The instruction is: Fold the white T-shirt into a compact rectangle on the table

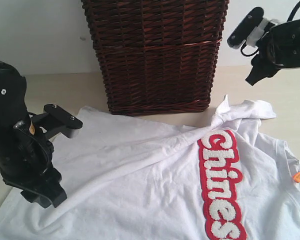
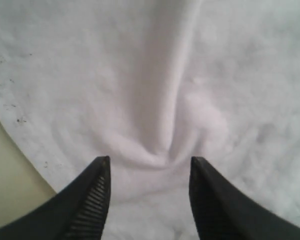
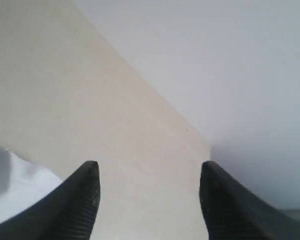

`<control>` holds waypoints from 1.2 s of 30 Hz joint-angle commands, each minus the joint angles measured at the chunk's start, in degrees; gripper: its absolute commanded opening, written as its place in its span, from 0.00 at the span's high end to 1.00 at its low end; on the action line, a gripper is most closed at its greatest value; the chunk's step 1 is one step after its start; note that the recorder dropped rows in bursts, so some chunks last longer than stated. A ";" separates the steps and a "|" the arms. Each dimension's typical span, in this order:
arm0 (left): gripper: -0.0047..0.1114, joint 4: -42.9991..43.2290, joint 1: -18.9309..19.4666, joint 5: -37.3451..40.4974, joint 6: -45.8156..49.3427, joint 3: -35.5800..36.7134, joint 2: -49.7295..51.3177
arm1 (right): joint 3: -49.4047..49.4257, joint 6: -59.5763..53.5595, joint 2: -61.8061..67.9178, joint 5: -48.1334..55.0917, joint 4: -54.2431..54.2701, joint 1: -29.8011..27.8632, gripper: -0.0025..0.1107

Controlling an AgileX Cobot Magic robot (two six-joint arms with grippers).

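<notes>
White T-shirt [image 1: 140, 170] rumpled on desk [image 1: 65, 85]; we judged left end effector [image 2: 150, 159], unclenched, hovering over cloth; right end effector [image 3: 150, 164] unclenched, empty, aloft.

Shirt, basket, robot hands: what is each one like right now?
white T-shirt: spread out on the table, wrinkled, not folded yet, one part bunched up near the basket.
wicker basket: standing upright behind the shirt.
left gripper: open, low over the shirt, cloth puckered below its tips.
right gripper: open, empty, lifted above the table.
</notes>
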 commanded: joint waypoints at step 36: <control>0.96 -11.37 5.35 6.77 9.65 15.00 9.61 | 17.54 -36.82 3.11 23.28 60.83 -0.10 0.98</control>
